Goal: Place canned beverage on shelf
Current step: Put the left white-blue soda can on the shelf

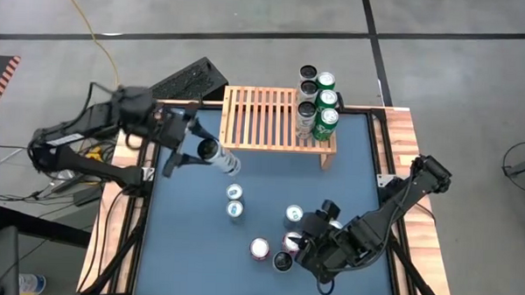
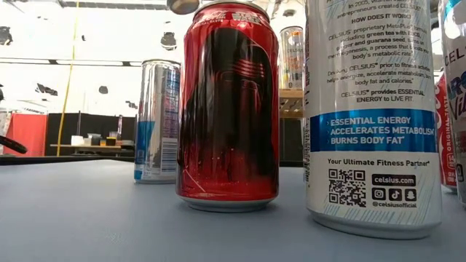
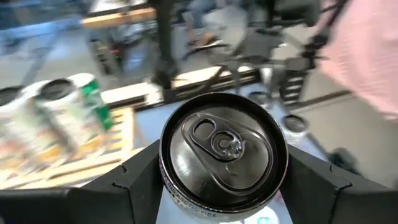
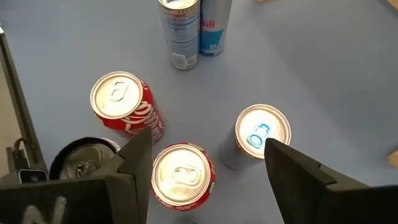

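My left gripper [image 1: 212, 151] is shut on a white can with a black top [image 1: 220, 156], held above the blue table in front of the shelf's left part. The shelf [image 1: 262, 121] is a light-wood slatted rack at the table's far side, with several cans [image 1: 320, 104] standing on its right end. My right gripper [image 4: 208, 163] hangs open over a cluster of loose cans near the table's near right. A red can's top [image 4: 182, 177] and a silver can [image 4: 261, 134] lie below the gap between its fingers, and it touches neither. My left gripper pinches the can's side wall just below the top rim [image 3: 164, 169] between its two fingers [image 3: 134, 183]. The fingers come nearly level from the table's left. The can's black top [image 3: 222, 144] faces back toward the wrist, and its body reaches away beyond the fingers. It is lifted clear of the table.
Two slim cans [image 1: 235, 202] stand mid-table, with more loose cans [image 1: 259, 249] near the front. In the low view a red can [image 2: 229, 109] and a white can [image 2: 371, 109] stand close. A keyboard [image 1: 190, 82] lies beyond the far left corner. Most of the shelf's slats are bare.
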You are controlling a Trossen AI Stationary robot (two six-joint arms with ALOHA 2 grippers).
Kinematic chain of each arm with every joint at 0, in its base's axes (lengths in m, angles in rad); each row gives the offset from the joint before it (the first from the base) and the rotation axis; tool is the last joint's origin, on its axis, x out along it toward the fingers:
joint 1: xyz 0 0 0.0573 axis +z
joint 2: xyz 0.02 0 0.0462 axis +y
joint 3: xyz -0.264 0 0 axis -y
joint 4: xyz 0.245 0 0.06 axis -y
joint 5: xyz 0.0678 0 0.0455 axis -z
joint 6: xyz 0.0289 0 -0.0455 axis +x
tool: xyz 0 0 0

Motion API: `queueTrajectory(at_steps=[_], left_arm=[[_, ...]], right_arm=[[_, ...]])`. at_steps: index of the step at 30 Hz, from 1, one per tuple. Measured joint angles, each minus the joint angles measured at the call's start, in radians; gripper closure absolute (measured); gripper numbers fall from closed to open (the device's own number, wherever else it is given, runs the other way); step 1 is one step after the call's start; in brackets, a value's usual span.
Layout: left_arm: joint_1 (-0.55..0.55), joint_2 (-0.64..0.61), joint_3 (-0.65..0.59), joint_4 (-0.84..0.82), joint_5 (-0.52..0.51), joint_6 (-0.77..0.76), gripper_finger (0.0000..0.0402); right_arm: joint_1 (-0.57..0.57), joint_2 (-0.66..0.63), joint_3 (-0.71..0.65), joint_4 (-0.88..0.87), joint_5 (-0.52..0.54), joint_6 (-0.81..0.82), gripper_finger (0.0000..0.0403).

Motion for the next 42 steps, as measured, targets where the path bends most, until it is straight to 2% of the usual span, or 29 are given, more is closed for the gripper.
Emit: queueTrajectory(at_steps=[3,9,13,17,22,28,32,35,42], left_arm=[[0.142,0.036,0.002,0.003,0.204,0.023,0.0157],[0.412,0.108,0.002,0.004,0.541,0.1,0.0157],[0.542,0.177,0.002,0.004,0.634,0.148,0.0157],[0.609,0.248,0.002,0.005,0.65,0.207,0.0156],[0.623,0.331,0.06,-0.025,0.624,0.322,0.0156],[0.606,0.439,0.248,-0.238,0.523,0.501,0.0156],[0.59,0.512,0.314,-0.371,0.514,0.587,0.0156],[0.577,0.54,0.324,-0.436,0.473,0.682,0.0156],[0.573,0.546,0.322,-0.419,0.452,0.73,0.0156]], right_arm=[[0.0,0.0,0.0,0.001,0.0,0.036,0.0159],[-0.003,0.0,0.0,0.002,0.0,0.081,0.0159],[-0.012,0.0,0.0,0.002,-0.001,0.126,0.0159],[-0.019,0.0,0.0,0.003,-0.001,0.164,0.0159],[-0.019,0.0,0.0,0.003,-0.001,0.203,0.0159],[-0.019,0.0,0.0,0.005,-0.002,0.206,0.0159],[-0.019,0.0,0.0,-0.002,-0.002,0.206,0.0159],[-0.019,0.0,0.0,-0.007,-0.001,0.206,0.0159],[-0.023,0.0,0.0,-0.032,-0.001,0.205,0.0159]])
